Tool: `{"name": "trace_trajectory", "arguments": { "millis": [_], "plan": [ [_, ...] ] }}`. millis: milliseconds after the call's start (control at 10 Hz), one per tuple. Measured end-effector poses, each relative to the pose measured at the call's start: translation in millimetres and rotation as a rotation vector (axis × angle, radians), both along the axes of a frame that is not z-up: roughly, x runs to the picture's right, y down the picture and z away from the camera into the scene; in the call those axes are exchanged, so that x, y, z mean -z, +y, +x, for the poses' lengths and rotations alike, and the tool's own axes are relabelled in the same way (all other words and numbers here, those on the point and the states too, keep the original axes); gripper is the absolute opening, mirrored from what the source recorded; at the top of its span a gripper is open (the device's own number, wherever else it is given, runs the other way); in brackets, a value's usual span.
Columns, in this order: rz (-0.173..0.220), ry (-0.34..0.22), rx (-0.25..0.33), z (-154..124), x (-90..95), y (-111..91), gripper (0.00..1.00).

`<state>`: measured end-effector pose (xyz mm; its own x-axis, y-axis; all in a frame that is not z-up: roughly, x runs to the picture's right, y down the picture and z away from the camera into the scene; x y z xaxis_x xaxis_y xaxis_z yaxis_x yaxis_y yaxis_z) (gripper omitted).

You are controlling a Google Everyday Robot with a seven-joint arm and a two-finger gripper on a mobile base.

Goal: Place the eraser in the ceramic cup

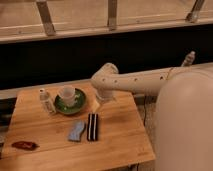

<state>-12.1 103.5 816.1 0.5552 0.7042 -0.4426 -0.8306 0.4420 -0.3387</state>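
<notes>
Wood planks are making up the tabletop [117, 137]. Near its middle the eraser [92, 126] is lying flat, a long narrow black block with white lengthwise stripes, just beside a soft light-blue flat piece [76, 131]. Behind them the round white ceramic cup [67, 95] is sitting upright on a green saucer [59, 107], a small clear bottle [46, 100] standing at its left. The gripper [102, 95] is hanging released just right of the saucer, holding nothing. A small dark red object [25, 145] is resting near the left edge.
</notes>
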Motion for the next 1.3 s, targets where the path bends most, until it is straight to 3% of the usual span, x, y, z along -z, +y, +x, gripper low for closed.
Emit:
{"name": "trace_trajectory", "arguments": {
  "millis": [600, 900, 1300],
  "plan": [
    [-0.040, 0.002, -0.024, -42, -26.5, 37, 0.80],
    [-0.015, 0.059, -0.054, -47, -42.7, 44, 0.80],
    [-0.058, 0.125, -0.041, -47, -60.8, 63, 0.80]
  ]
}}
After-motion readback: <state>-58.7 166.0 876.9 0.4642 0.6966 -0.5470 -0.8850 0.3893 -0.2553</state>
